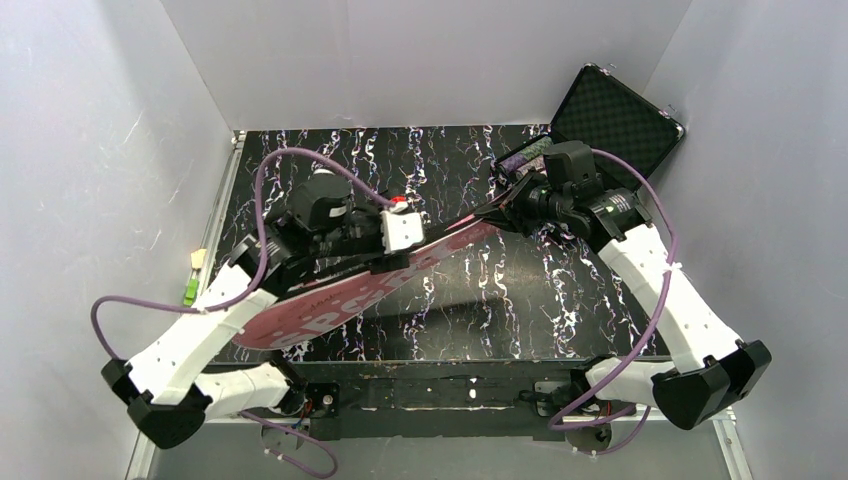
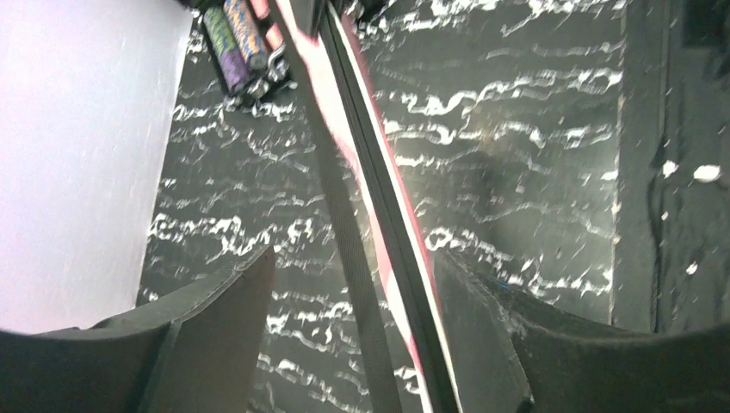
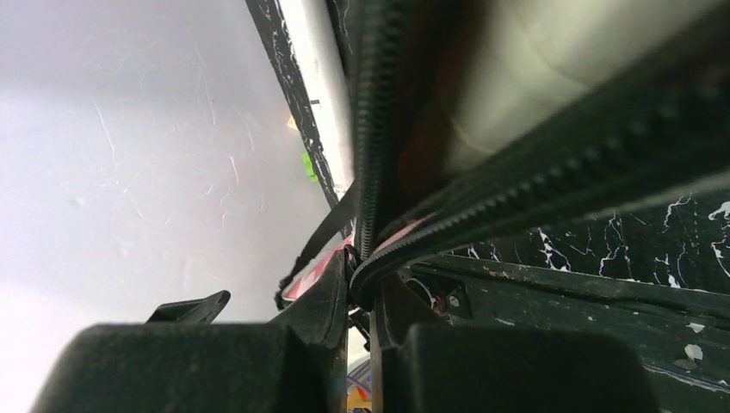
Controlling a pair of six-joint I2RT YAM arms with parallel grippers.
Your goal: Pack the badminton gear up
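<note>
The long pink bag (image 1: 350, 300) stretches slantwise over the dark table (image 1: 500, 300), from 8 o'clock up to 2 o'clock. The right gripper (image 3: 361, 267) pinches its zipper edge tight at the 2 o'clock end. The left gripper (image 2: 355, 252) has its jaws spread wide, with the bag running between them.

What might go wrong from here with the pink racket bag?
The right end effector pinches only the zipper edge of the pink bag, so it may slip off when pulled. The left end effector is open astride the bag, so nothing braces it, and the bag may drag toward the black case.
</note>
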